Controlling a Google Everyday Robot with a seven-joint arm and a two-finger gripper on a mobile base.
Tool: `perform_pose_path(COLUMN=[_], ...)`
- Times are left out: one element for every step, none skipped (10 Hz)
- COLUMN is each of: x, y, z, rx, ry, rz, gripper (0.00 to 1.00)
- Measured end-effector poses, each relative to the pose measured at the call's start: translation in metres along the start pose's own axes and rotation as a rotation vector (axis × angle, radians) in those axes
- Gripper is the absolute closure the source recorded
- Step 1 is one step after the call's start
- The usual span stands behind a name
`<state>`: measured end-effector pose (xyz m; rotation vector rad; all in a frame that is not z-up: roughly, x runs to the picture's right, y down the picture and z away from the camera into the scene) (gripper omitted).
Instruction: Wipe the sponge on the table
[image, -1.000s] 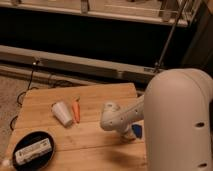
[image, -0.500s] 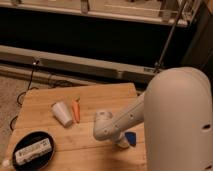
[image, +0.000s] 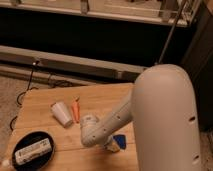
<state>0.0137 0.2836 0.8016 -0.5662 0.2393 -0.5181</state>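
Bamboo table (image: 46, 102), fingers (image: 111, 146) holding sponge (image: 120, 142)

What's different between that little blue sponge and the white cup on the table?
The sponge is dark blue; the cup is white. The sponge is flat and small; the cup is bigger and tapered. The sponge is in the gripper, toward the right of the table in this view; the cup lies farther left, beside an orange stick. Both rest on the wooden top.
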Motion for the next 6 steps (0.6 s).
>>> perform_pose_path(x=[-0.011, -0.022, -0.029, -0.039, -0.044, -0.047], y=[-0.009, -0.02, -0.028, -0.042, -0.054, -0.064], z=[-0.004, -0.008, -0.011, -0.015, -0.017, -0.017], rx=[0.016, 0.037, 0.051, 0.071, 0.082, 0.089], ry=[-0.009, -0.018, -0.024, -0.035, -0.042, -0.048], rz=[-0.018, -0.039, -0.051, -0.063, -0.065, -0.063], gripper=[0.49, 0.49, 0.49, 0.49, 0.49, 0.49])
